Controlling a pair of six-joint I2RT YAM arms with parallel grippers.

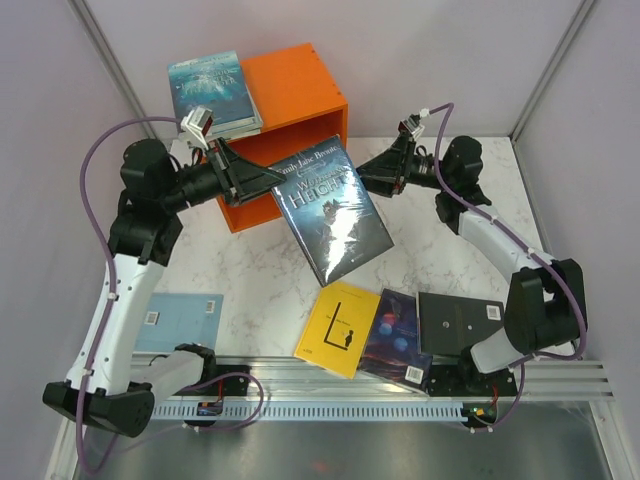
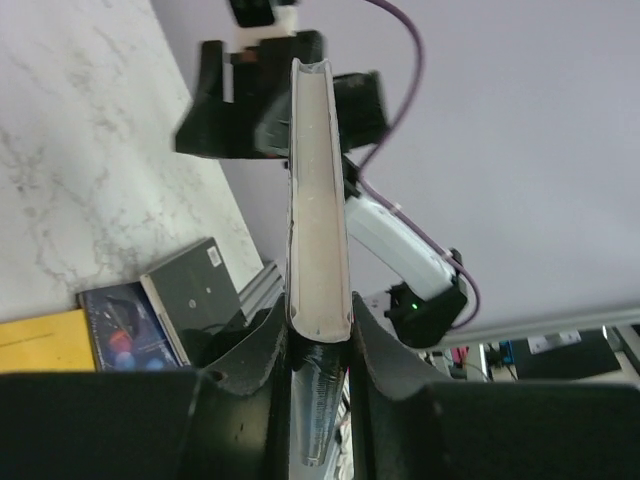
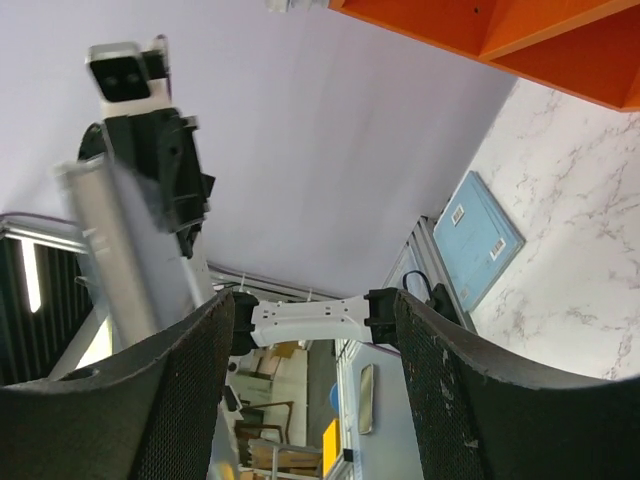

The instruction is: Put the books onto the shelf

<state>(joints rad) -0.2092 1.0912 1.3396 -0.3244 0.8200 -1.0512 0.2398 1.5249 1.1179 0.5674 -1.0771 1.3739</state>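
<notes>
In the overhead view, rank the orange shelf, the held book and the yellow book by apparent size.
Largest: orange shelf, partly covered.
Then: held book, raised toward the camera, so likely flattered.
Smallest: yellow book.

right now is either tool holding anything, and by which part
The left tool clamps the dark blue hardcover book by one edge, pressing on both covers. The right tool is open and holds nothing.

Orange shelf (image 1: 300, 85), grey-veined white table (image 1: 255, 275), dark blue book (image 1: 330, 215).
</notes>
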